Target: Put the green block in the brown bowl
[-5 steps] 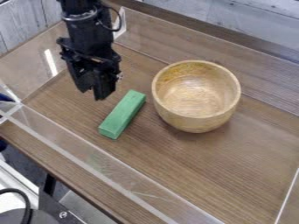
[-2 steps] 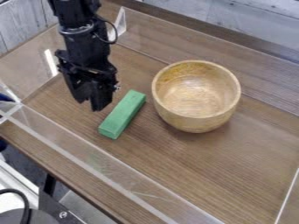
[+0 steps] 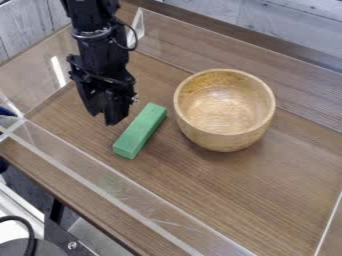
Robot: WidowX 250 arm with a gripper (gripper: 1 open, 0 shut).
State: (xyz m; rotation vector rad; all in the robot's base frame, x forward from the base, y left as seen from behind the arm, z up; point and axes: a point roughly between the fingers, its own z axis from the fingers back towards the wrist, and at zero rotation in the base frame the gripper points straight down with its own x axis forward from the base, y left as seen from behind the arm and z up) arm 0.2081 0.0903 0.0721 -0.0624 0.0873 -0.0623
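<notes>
A: Gripper (image 3: pixel 106 108) at upper left of frame, pointing down, tips low over the table (image 3: pixel 227 190). Holding nothing. Jaw gap hard to read from this angle; can't tell how wide.

B: Block (image 3: pixel 140 130)?

A: Flat on the wood, left of centre, lying diagonally, upper end just beside the fingertips. Not between them. Bowl (image 3: pixel 225 108) to its right, close but apart, empty.

B: Risks from here?

A: Mostly misalignment. Sits up and left of the block, not over it. Closing here probably grabs air, or clips the upper end and spins the bar.

B: And if shifted across without lifting?

A: Likely shoves the block along the table, maybe into the bowl's side. Another worry: pinching near one end rather than mid-length, so the bar tilts or slips out on the lift. Also a long bar, could catch the rim at the drop.
</notes>
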